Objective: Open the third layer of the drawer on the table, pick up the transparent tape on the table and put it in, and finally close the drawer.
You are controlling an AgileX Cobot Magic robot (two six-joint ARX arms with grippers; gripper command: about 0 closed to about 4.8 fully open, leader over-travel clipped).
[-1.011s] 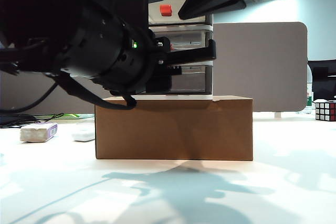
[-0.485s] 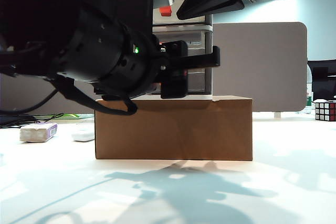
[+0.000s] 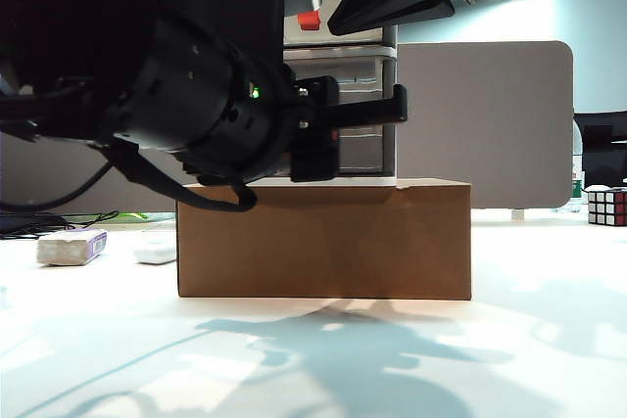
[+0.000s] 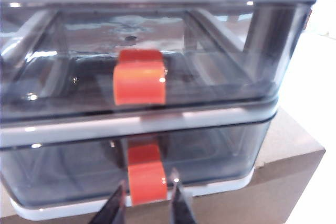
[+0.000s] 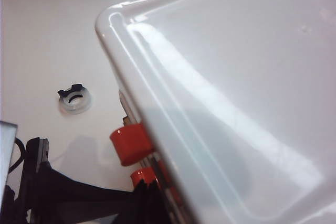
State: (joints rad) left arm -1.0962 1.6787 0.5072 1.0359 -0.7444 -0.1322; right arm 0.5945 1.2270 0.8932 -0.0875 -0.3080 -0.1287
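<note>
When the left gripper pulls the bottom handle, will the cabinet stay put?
Possibly not. The drawer cabinet looks like light plastic perched on a cardboard box, so it may slide. The left gripper straddles the bottom handle.

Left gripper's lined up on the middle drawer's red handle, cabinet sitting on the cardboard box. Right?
Not the middle one. In the left wrist view the left gripper has its fingers on either side of the bottom drawer's red handle; the middle drawer is above. The cabinet does sit on the cardboard box.
</note>
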